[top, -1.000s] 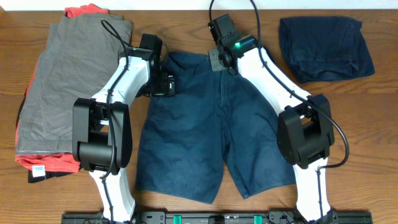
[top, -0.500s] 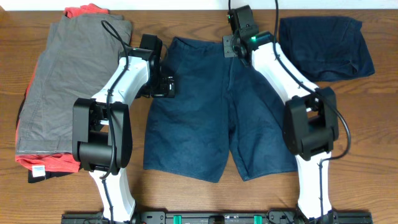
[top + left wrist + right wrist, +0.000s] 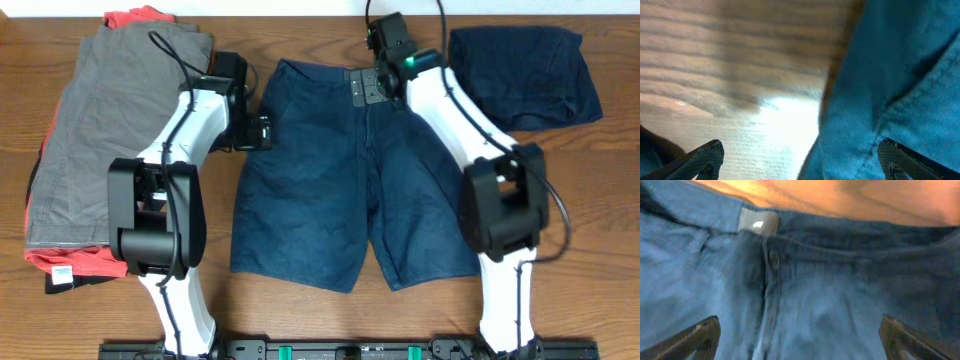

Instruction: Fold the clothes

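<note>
Wooden surface (image 3: 600, 200) carries the navy shorts (image 3: 330, 180), spread flat at centre. My left end effector (image 3: 262, 132) at the hip edge and my right end effector (image 3: 366, 88) over the waistband both hang released. Pinching only the top layer could bunch the fold. Only the right wrist view shows the button (image 3: 773, 256).

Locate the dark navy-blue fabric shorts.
In the overhead view, the dark navy-blue fabric shorts lie flat mid-table, between the grey fabric pile and the folded navy cloth.

The left arm (image 3: 190, 122) and right arm (image 3: 450, 110) wore white shells, bulky black joint housings (image 3: 150, 210) and thin black cables (image 3: 180, 57). A green light (image 3: 409, 68) glowed near the frame's top. The right gripper (image 3: 800, 337) had dark wedge fingertips (image 3: 700, 337).
</note>
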